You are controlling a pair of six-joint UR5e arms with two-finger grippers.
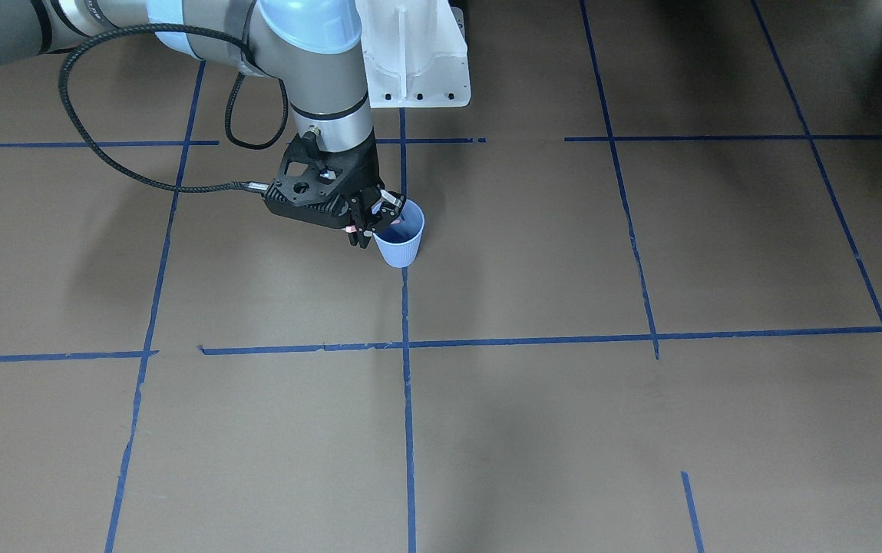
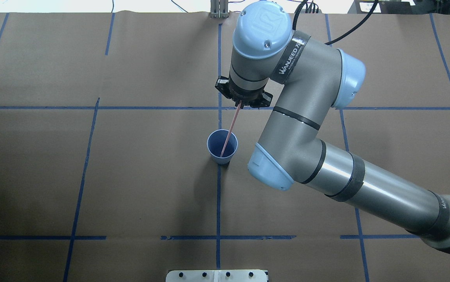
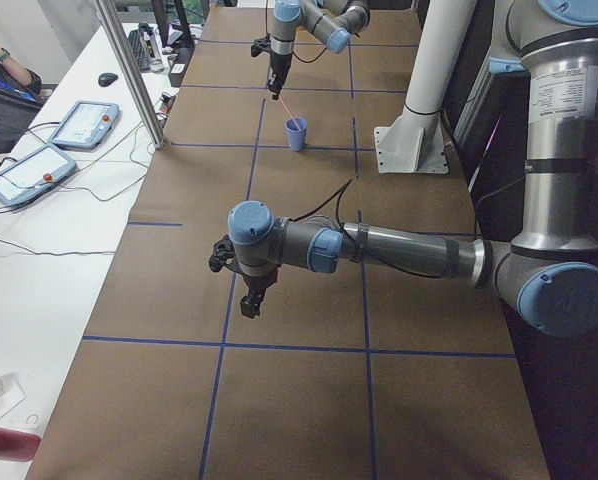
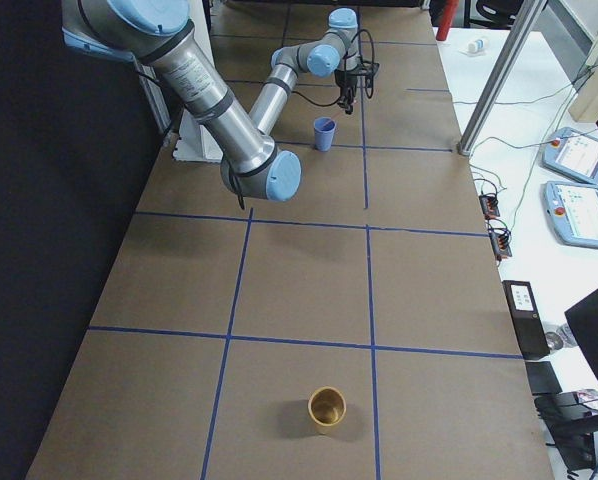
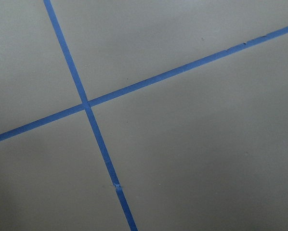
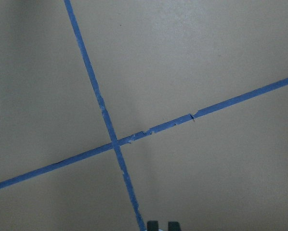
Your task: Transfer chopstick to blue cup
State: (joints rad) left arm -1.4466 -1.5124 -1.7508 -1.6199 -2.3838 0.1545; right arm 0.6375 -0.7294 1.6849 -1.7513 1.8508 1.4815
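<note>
A: Front-facing view first. Where is the blue cup [image 1: 400,244]?

B: It stands upright on the tabletop [image 1: 563,430], right on a blue tape line [image 1: 407,399]. The right end effector [image 1: 366,223] hangs at its rim, at the cup's 10 o'clock. The stick is too hidden there to make out.

A: And from overhead?

B: It's clearer there. The right end effector [image 2: 241,102] sits at the 1 o'clock of the blue cup [image 2: 222,147], with its fingers pressed together on the top of the chopstick [image 2: 231,128]. The chopstick slants down toward 7 o'clock, and its lower end is inside the cup, near the bottom.

A: The left side view?

B: The far arm holds the chopstick [image 3: 286,104] tilted above the blue cup [image 3: 297,134], with the tip at the cup's mouth. The near arm's left end effector [image 3: 253,300] hangs high over the tabletop, well apart from the cup. I cannot tell whether it is spread or closed.

A: The right side view?

B: The right arm reaches far along the tabletop. The right end effector [image 4: 349,98] is at the 1 o'clock of the blue cup [image 4: 324,133]. A tan cup [image 4: 327,408] stands upright at the near end, well apart from both.

A: And the wrist cameras?

B: Each shows only brown tabletop with two tape lines crossing. Neither the cup nor the chopstick is in them.
</note>
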